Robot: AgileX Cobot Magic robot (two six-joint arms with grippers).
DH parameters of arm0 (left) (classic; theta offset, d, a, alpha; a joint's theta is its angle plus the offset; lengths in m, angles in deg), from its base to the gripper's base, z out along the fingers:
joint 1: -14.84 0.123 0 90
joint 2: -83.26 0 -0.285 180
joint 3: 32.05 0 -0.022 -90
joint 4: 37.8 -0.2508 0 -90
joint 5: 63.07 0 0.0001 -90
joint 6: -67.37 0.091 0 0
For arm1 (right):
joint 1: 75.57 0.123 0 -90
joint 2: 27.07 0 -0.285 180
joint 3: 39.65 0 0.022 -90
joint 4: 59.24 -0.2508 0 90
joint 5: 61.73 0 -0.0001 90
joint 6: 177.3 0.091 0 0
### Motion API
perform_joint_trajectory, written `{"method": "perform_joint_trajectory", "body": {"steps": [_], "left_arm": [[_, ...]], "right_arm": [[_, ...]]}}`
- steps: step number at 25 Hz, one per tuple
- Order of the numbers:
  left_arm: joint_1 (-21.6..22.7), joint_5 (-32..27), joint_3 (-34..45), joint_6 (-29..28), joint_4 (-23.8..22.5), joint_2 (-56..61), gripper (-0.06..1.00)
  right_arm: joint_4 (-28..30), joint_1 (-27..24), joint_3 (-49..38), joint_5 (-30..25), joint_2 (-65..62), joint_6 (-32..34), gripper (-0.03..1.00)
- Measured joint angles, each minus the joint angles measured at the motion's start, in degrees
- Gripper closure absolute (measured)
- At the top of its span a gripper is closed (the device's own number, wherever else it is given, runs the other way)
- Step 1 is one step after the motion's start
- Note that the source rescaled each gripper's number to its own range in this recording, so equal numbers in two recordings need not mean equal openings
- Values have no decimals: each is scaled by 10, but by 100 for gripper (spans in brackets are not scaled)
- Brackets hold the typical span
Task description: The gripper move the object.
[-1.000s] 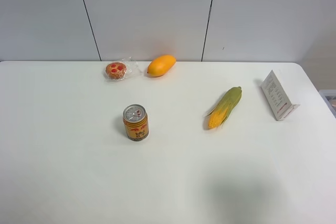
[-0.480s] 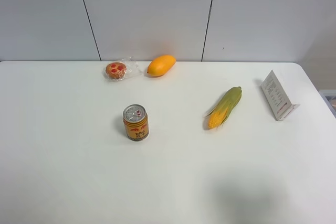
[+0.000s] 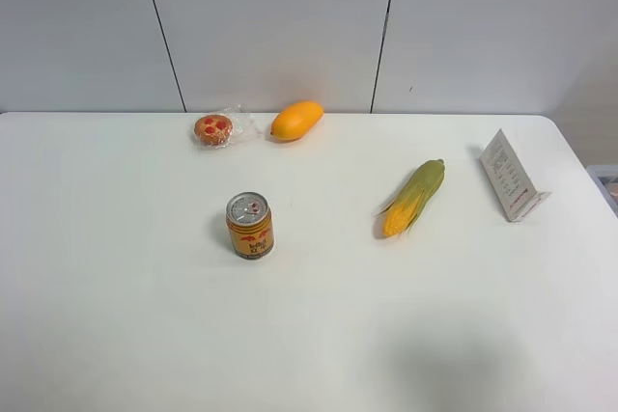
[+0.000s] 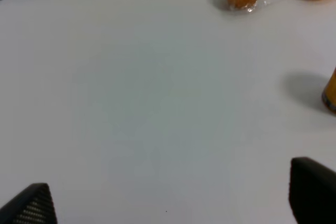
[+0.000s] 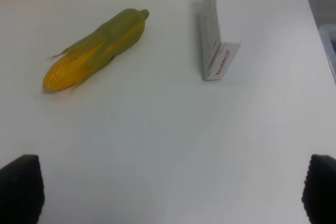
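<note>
Spreading wide over bare table (image 5: 173, 145), the right gripper (image 5: 173, 192) grasps nothing; the left gripper (image 4: 168, 198) gapes likewise. Only fingertips show, arms cut off. The carton (image 5: 216, 35) rests near the table's right edge, beside the corn (image 5: 94, 48).

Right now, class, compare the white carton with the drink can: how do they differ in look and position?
The carton is a white box with dark print and a red mark at one end; the can is an orange-gold cylinder with a silver top. The carton lies lengthwise near the table's right edge; the can stands upright left of centre. Both rest on the white table, untouched.
</note>
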Motion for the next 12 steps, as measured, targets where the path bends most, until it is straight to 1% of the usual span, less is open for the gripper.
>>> {"method": "perform_joint_trajectory", "body": {"steps": [12], "left_arm": [[0,0,0,0,0,0,-6]], "right_arm": [[-1,0,0,0,0,4,-3]]}}
